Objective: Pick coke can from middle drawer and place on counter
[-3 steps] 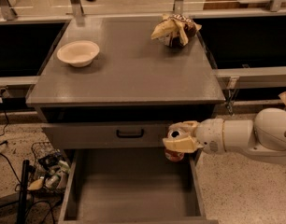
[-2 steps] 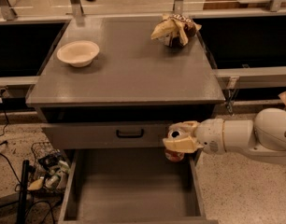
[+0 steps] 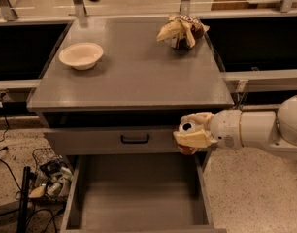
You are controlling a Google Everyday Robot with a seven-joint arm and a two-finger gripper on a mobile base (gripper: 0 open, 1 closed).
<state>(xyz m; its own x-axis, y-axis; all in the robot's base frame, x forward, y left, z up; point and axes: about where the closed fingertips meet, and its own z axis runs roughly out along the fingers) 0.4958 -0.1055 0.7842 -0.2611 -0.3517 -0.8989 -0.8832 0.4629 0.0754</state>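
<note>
- I have the small red, silver-topped coke can [image 3: 187, 127] clamped between the tan fingers of the white arm's gripper [image 3: 191, 132], over the right wall of the open grey middle drawer [image 3: 139, 198].
- I judge this the carry step: next I lift above the flat grey counter [image 3: 139, 76] edge and set down away from the cream bowl [image 3: 81, 55] and crumpled snack bag [image 3: 182, 31].
</note>
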